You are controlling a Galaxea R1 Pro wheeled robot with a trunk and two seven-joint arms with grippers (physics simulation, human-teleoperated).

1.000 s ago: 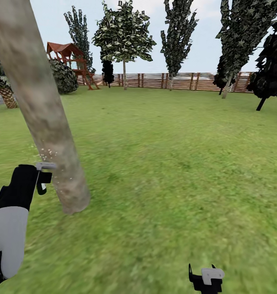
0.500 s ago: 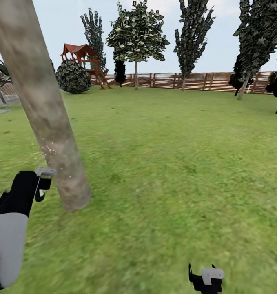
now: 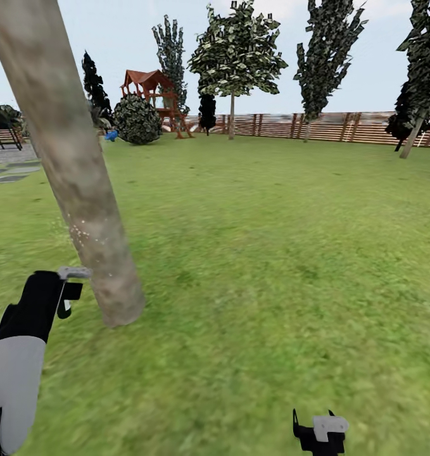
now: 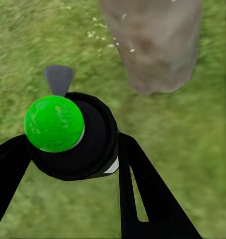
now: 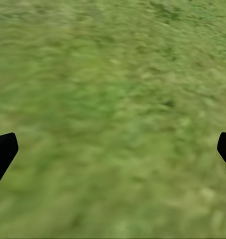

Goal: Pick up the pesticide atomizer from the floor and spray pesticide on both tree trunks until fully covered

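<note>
Where the tree trunk (image 3: 82,190) rises, its crown is cut off

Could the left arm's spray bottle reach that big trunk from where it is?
Probably yes: the left tool holds the pesticide atomizer close beside the tree trunk, with open grass between them.
</note>
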